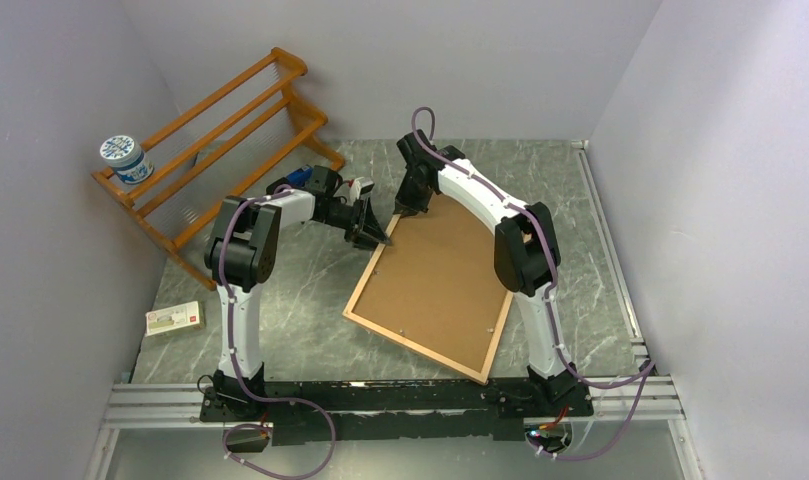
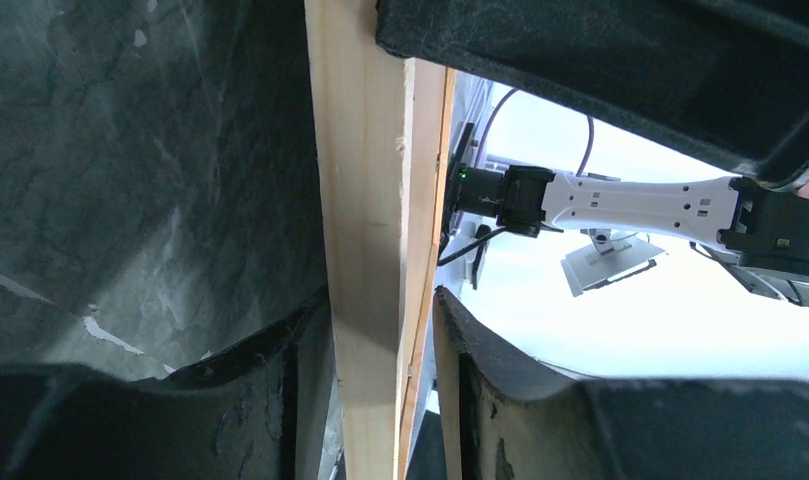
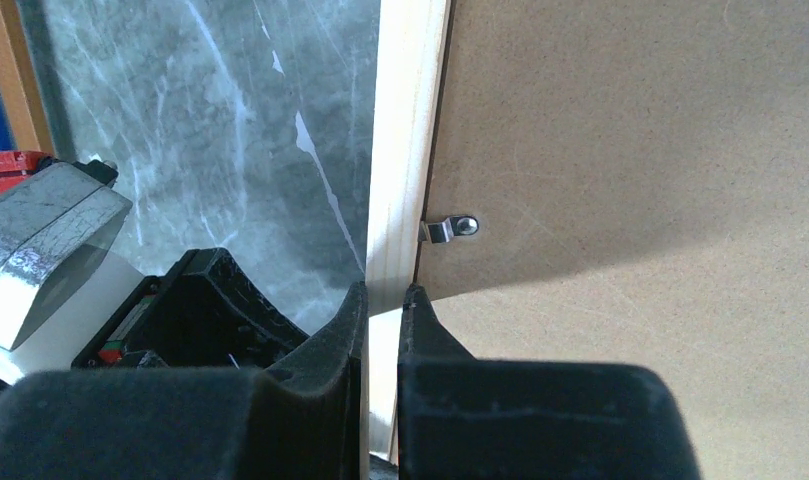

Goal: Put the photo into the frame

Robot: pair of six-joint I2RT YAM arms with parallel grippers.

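Gripping the frame [image 1: 416, 347] by its far edge, left gripper [image 1: 378, 238] at the corner is still closing and right gripper [image 1: 416, 207] just beside pinches the light-wood border. Frame sits back-up on the table [image 1: 300, 320], tilt hard to judge. Brown backing board [image 1: 440, 285] hides whatever is underneath. Arms leave the fingertips in view from overhead.

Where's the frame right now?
Top view: the frame sits back-up near the centre of the table. The left gripper is closing on its far-left corner and the right gripper grips its far edge.
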